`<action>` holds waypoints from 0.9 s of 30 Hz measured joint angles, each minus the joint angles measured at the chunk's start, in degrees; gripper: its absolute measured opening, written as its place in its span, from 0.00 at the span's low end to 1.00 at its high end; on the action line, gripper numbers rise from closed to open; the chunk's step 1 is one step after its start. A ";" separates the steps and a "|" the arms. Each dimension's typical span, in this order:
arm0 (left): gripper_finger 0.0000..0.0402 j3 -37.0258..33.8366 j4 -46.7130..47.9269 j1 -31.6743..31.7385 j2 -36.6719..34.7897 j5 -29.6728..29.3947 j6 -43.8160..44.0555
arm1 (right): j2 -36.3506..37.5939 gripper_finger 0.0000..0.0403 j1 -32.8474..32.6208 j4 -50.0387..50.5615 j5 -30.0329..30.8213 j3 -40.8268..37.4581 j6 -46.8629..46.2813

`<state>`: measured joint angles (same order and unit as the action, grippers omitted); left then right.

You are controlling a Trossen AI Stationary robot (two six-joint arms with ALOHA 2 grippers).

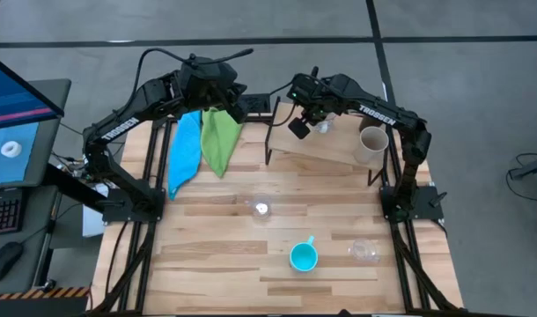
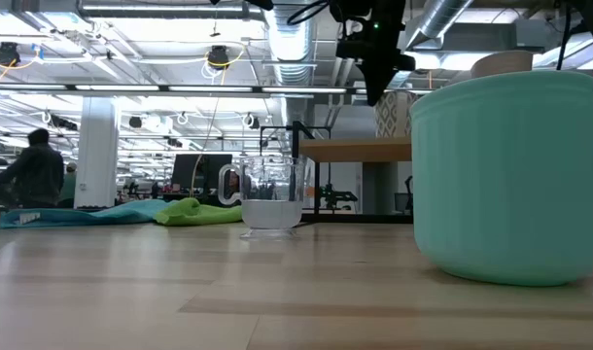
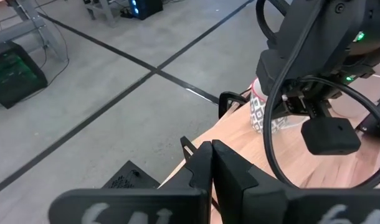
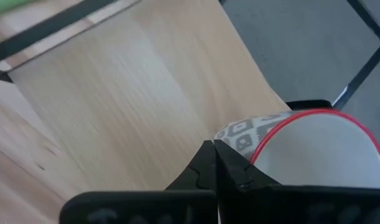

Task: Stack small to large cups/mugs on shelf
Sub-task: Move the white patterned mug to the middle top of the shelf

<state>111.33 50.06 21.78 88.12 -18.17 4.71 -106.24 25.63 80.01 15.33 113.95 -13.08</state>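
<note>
On the shelf (image 1: 326, 148) stand a white patterned mug with a red rim (image 4: 302, 146), which also shows in the high view (image 1: 322, 126), and the beige tumbler (image 1: 372, 145). My right gripper (image 4: 213, 163) is shut and empty above the shelf (image 1: 311, 121), its tips close beside the mug. My left gripper (image 3: 212, 163) is shut and empty off the shelf's far left corner (image 1: 249, 106). The cyan mug (image 1: 303, 256) and two clear cups (image 1: 261, 208) (image 1: 365, 251) stand on the table. The tall black cup is out of view. My right gripper's shut fingertips (image 4: 209, 152) stand right beside the patterned mug's outer wall (image 4: 237, 135), just under its red rim. I cannot tell whether they touch it. The mug stands upright on the shelf.
A blue cloth (image 1: 185, 151) and a green cloth (image 1: 220, 138) lie at the table's far left. In the low view the cyan mug (image 2: 510, 175) fills the right and a clear cup (image 2: 272, 199) stands mid-table. A person (image 2: 34, 170) sits far behind the table.
</note>
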 joint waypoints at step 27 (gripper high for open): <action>0.00 0.00 0.02 -0.17 0.00 0.02 -0.59 | 0.02 0.01 -1.91 -3.39 1.68 -0.02 3.55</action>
<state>111.33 50.09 21.61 88.12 -18.15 4.12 -106.22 23.72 76.62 17.02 113.93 -9.53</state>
